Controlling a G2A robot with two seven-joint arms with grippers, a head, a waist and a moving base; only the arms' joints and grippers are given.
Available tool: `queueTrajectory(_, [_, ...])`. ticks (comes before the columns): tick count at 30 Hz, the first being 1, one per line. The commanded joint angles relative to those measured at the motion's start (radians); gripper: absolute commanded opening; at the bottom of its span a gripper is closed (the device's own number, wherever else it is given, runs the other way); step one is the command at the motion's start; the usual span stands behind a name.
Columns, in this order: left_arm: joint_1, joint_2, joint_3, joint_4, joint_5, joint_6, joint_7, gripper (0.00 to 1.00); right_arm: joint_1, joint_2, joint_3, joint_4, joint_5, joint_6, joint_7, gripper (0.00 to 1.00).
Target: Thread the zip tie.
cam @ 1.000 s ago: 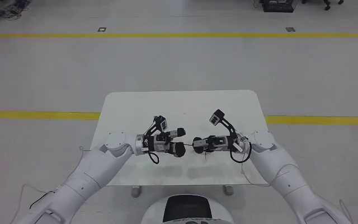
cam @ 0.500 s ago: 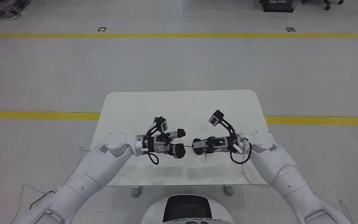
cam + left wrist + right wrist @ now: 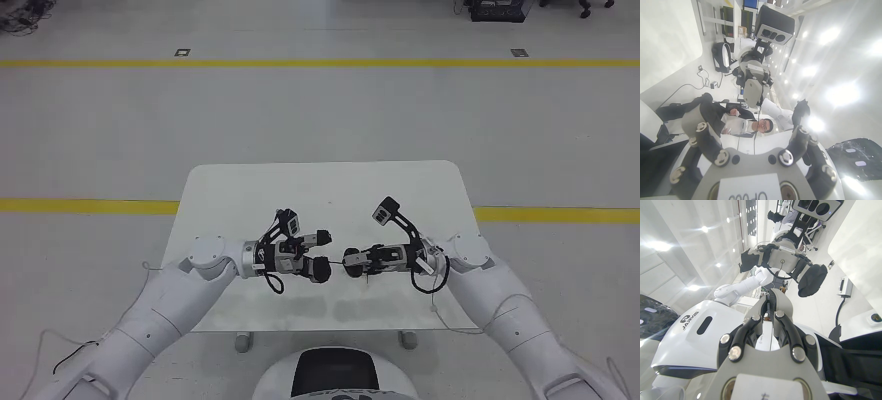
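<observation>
Both arms hang over the white table [image 3: 320, 190] with their grippers facing each other near its front middle. My right gripper [image 3: 349, 260] is shut, its two fingers pressed together [image 3: 770, 292], and it holds a thin dark zip tie [image 3: 336, 262] that sticks out toward the other arm. My left gripper [image 3: 322, 254] is open, with its black padded fingers [image 3: 812, 281] spread wide on either side of the tie's free end. From the left wrist, the right gripper [image 3: 753, 91] points straight in between the spread fingers [image 3: 704, 106].
The tabletop stretches bare behind and to both sides of the grippers. Its front edge [image 3: 320, 330] lies just below the arms. Yellow lines [image 3: 90, 206] cross the grey floor beyond the table.
The right gripper has edged slightly toward the left gripper. The left arm has kept still.
</observation>
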Motion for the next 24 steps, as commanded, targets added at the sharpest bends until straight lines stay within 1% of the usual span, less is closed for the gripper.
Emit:
queueTrajectory(1, [0.000, 0.000, 0.000, 0.000, 0.002, 0.001, -0.002, 1.00, 0.000, 0.000, 0.000, -0.001, 0.000, 0.001, 0.001, 0.00])
queueTrajectory(11, [0.002, -0.004, 0.002, 0.001, -0.001, 0.004, -0.010, 1.00, 0.002, -0.001, -0.007, 0.006, 0.003, 0.005, -0.004, 0.00])
queueTrajectory(18, [-0.001, -0.006, 0.004, 0.004, 0.003, 0.009, -0.016, 1.00, 0.006, -0.005, -0.015, 0.016, 0.010, -0.001, -0.005, 0.00])
queueTrajectory(21, [-0.002, -0.007, 0.005, 0.006, 0.003, 0.011, -0.017, 0.71, 0.007, -0.005, -0.016, 0.018, 0.010, -0.001, -0.003, 0.00])
queueTrajectory(22, [-0.002, -0.007, 0.006, 0.007, 0.003, 0.012, -0.018, 0.66, 0.008, -0.005, -0.017, 0.019, 0.010, -0.001, -0.003, 0.00])
queueTrajectory(24, [-0.002, -0.008, 0.007, 0.008, 0.003, 0.013, -0.019, 0.49, 0.008, -0.005, -0.017, 0.020, 0.011, -0.002, -0.002, 0.00])
